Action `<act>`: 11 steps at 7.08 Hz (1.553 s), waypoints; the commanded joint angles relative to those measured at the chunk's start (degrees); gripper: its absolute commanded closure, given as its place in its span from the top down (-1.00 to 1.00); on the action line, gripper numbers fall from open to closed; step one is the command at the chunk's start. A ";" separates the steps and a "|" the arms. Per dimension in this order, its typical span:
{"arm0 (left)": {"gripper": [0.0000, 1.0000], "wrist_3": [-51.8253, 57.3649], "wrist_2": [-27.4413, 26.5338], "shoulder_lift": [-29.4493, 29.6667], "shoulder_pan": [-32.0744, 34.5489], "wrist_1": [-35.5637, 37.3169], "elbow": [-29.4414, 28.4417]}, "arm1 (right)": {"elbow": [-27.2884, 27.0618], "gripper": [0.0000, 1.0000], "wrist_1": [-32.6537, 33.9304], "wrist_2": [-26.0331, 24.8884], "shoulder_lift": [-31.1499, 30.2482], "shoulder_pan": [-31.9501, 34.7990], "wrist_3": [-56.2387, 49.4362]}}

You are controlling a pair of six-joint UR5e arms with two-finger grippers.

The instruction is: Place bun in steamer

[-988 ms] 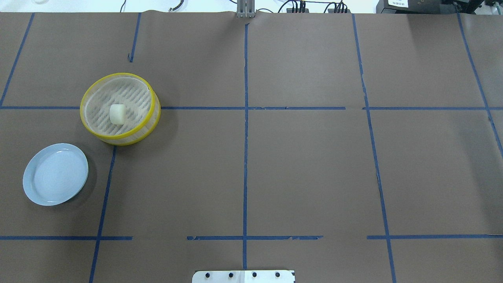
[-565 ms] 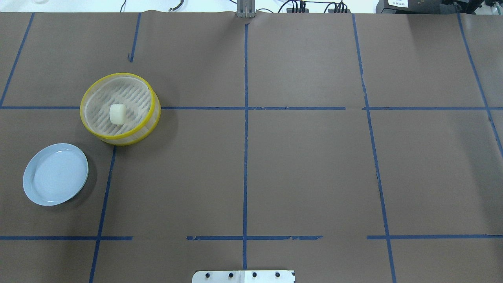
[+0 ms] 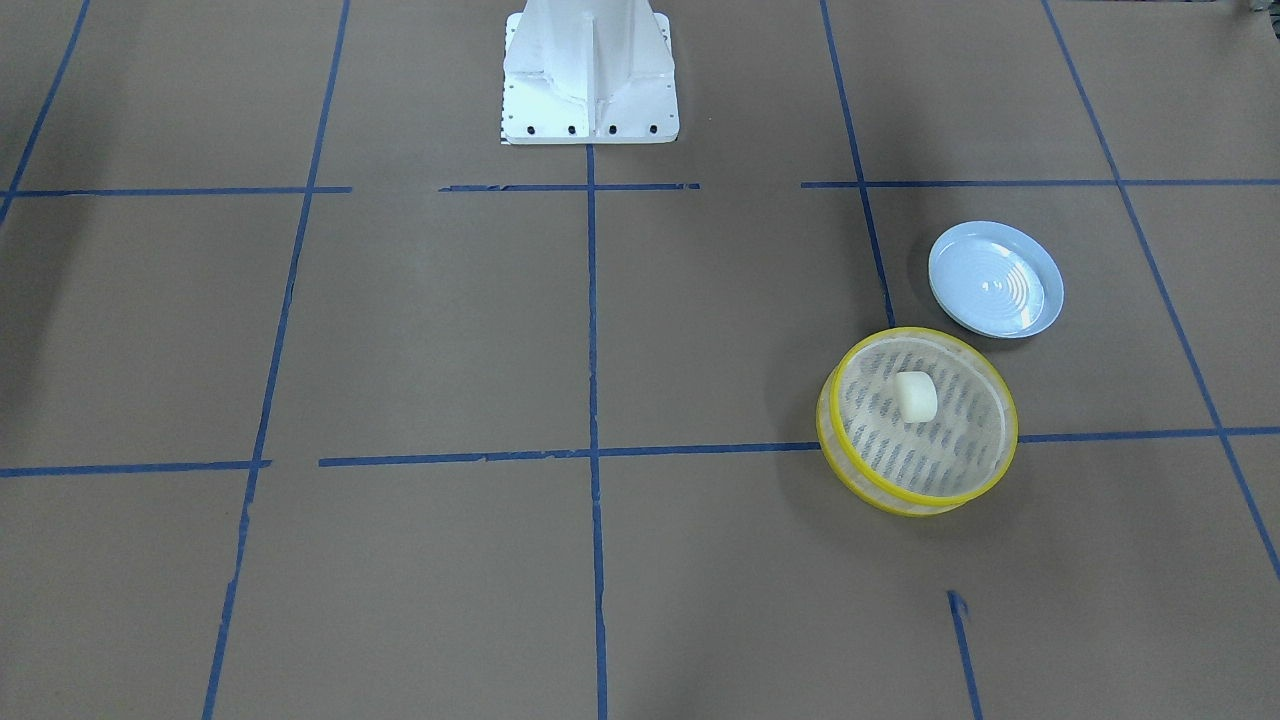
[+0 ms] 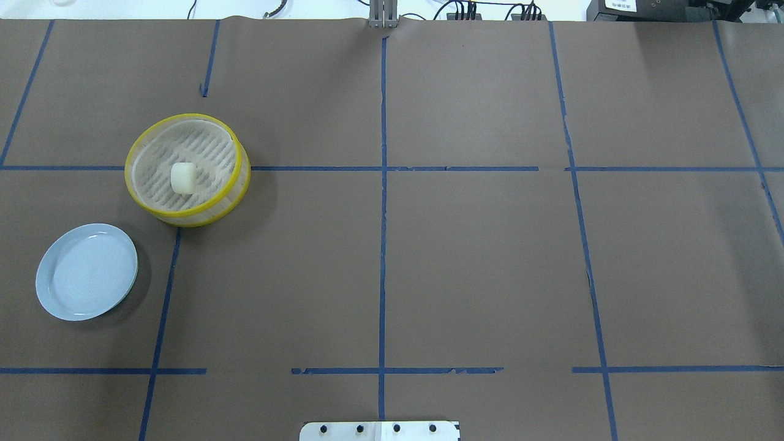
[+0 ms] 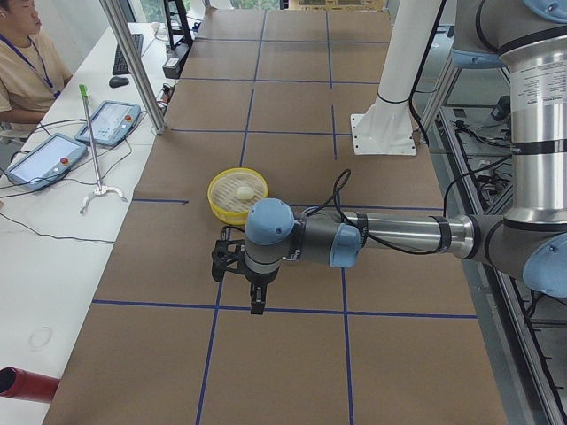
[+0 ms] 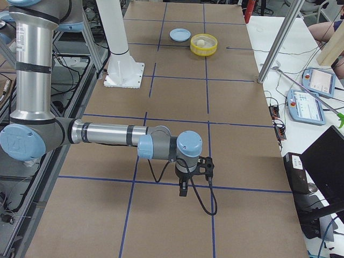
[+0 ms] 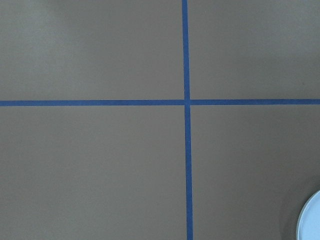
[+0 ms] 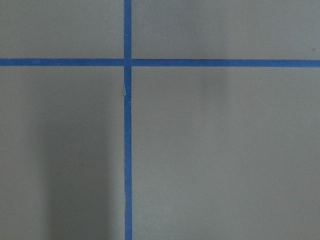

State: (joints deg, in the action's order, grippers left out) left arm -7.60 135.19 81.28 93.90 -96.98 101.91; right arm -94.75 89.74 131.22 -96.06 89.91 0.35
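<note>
The bun (image 4: 183,177), a small cream-white lump, lies on the slatted floor of the yellow-rimmed steamer (image 4: 211,150) at the table's left. They also show in the front-facing view as bun (image 3: 915,395) in steamer (image 3: 950,445). Nothing touches them. My left gripper (image 5: 257,306) shows only in the exterior left view, hanging over bare table nearer that camera than the steamer (image 5: 237,205). My right gripper (image 6: 183,192) shows only in the exterior right view, far from the steamer (image 6: 203,47). I cannot tell whether either is open or shut.
An empty pale blue plate (image 4: 86,271) lies near the steamer, toward the robot's side; its edge shows in the left wrist view (image 7: 311,220). The white robot base (image 3: 590,75) stands mid-table. Blue tape lines cross the brown table cover. An operator (image 5: 27,53) sits at a side desk.
</note>
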 commanded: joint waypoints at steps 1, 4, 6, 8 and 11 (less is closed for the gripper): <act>1.00 -0.75 -0.01 -0.42 0.05 -0.57 1.62 | 0.00 1.00 0.00 0.00 0.00 0.00 0.00; 1.00 -0.48 -0.54 -1.04 0.05 -0.58 0.57 | 0.00 1.00 0.00 0.00 0.00 0.00 0.00; 1.00 -0.57 -0.28 -0.60 -0.04 -0.14 0.22 | 0.00 1.00 0.00 0.00 0.00 0.00 0.00; 1.00 -0.57 -0.28 -0.68 0.05 0.21 0.12 | 0.00 1.00 0.00 0.00 0.00 0.00 0.00; 1.00 -0.48 -0.01 -1.04 -0.04 6.26 1.27 | 0.00 1.00 0.00 0.00 0.00 0.00 0.00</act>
State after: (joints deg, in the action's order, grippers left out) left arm -8.16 135.12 80.31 93.95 -93.00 102.83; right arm -94.75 89.74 131.22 -96.06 89.91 0.35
